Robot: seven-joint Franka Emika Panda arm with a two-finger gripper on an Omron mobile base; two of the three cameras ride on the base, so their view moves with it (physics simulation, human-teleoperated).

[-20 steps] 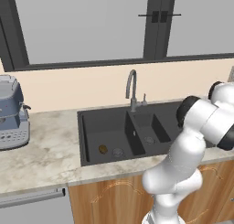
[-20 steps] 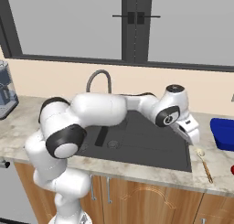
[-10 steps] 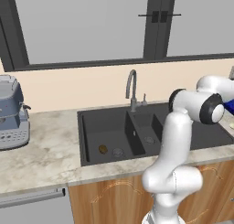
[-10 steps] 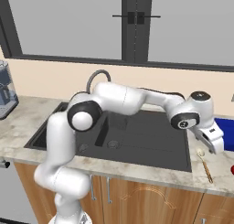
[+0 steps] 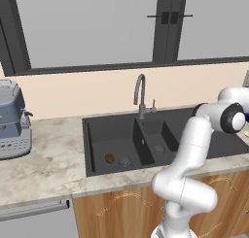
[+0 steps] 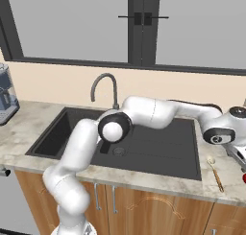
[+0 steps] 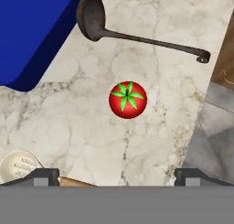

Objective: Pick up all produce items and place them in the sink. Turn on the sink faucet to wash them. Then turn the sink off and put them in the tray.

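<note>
A brown produce item point(image 5: 109, 158) lies in the sink point(image 5: 97, 135)'s wider basin. On the marble counter point(image 7: 82, 141) right of the sink, between a wooden-handled spoon and a dark ladle point(image 7: 137, 31), sits the tomato point(image 7: 128, 99). The gripper point(image 7: 116, 175) hovers above, fingers spread wide; centre over it, descend straight, then close gently so it cannot roll.

Dark-framed window point(image 5: 165, 28) sitting over a beige wall point(image 5: 87, 93), marble countertop point(image 5: 48, 164) running across wood cabinets point(image 6: 144, 210), coffee machine point(image 5: 12, 118) standing at left.
</note>
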